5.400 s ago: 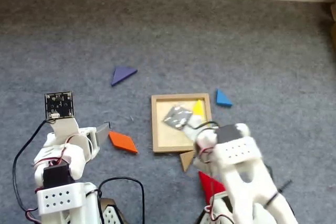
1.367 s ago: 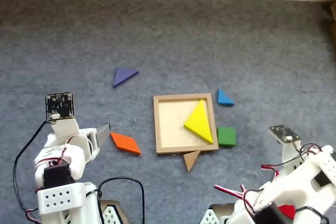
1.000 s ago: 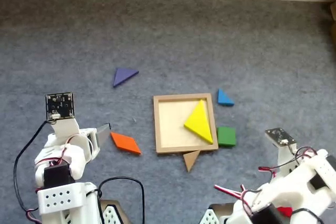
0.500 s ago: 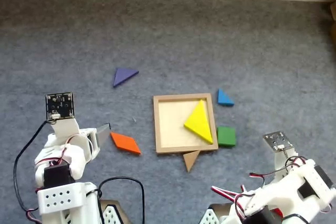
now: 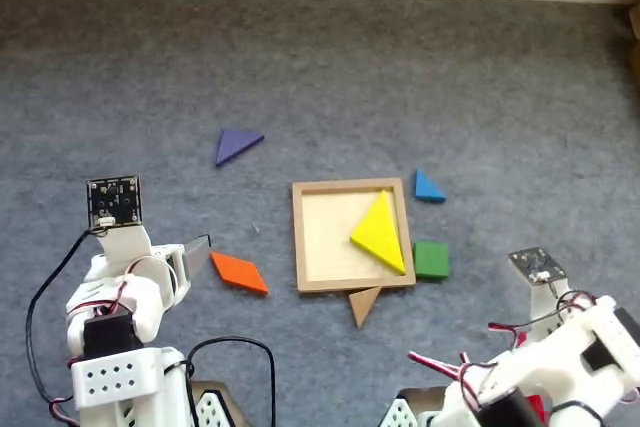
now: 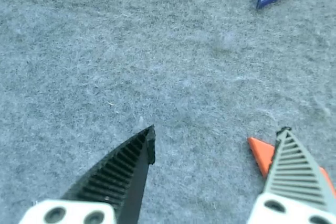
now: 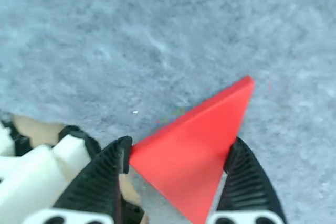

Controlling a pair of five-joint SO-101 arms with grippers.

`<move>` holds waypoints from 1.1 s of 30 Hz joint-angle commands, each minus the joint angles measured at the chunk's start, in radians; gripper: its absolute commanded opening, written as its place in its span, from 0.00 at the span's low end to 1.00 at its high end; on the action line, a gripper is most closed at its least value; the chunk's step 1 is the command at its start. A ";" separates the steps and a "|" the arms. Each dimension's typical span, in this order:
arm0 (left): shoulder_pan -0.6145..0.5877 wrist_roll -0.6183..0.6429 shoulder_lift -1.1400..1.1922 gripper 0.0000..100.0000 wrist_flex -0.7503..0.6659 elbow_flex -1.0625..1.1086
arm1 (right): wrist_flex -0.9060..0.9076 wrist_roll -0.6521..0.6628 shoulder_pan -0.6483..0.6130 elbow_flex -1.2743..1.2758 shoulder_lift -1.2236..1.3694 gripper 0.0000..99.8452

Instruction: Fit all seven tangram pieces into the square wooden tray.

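Grey felt bench [image 5: 400,67]. Got red triangle [image 7: 197,153] pinched in right end effector [image 7: 181,145]; lift flat, seat against yellow triangle [image 5: 381,231] in tray [image 5: 299,237]; left end effector [image 6: 218,129] wide, empty.

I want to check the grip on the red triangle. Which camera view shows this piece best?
The right wrist view: the red triangle lies large between the fingers. The high view gives just a sliver of it under the right arm. The left wrist view faces the orange piece.
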 commanded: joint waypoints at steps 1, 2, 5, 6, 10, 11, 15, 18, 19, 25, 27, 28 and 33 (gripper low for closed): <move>-0.012 -0.008 -0.008 0.35 -0.015 -0.002 | 0.142 0.005 -0.038 -0.133 -0.012 0.05; -0.012 -0.008 -0.008 0.35 -0.015 -0.002 | 0.165 0.003 -0.048 -0.156 -0.012 0.05; -0.012 -0.008 -0.008 0.35 -0.015 -0.002 | 0.205 -0.005 -0.094 -0.206 -0.012 0.04; -0.012 -0.008 -0.008 0.35 -0.015 -0.002 | 0.205 -0.032 -0.111 -0.220 -0.012 0.04; -0.012 -0.008 -0.008 0.35 -0.015 -0.002 | 0.203 -0.150 -0.196 -0.280 -0.012 0.04; -0.012 -0.008 -0.008 0.35 -0.015 -0.002 | 0.203 -0.172 -0.220 -0.295 -0.012 0.04; -0.012 -0.008 -0.008 0.35 -0.015 -0.002 | 0.203 -0.269 -0.321 -0.366 -0.012 0.04; -0.012 -0.008 -0.008 0.35 -0.015 -0.002 | 0.203 -0.342 -0.407 -0.424 -0.012 0.04; -0.012 -0.008 -0.008 0.35 -0.015 -0.002 | 0.203 -0.362 -0.440 -0.444 -0.012 0.04; -0.012 -0.008 -0.008 0.35 -0.015 -0.002 | 0.200 -0.419 -0.670 -0.542 -0.012 0.04; -0.012 -0.008 -0.008 0.35 -0.015 -0.002 | 0.159 -0.419 -0.751 -0.562 -0.012 0.04; -0.012 -0.008 -0.008 0.35 -0.015 -0.002 | 0.128 -0.419 -0.786 -0.565 -0.010 0.04; -0.012 -0.008 -0.008 0.35 -0.015 -0.002 | -0.056 -0.411 -0.938 -0.561 -0.001 0.04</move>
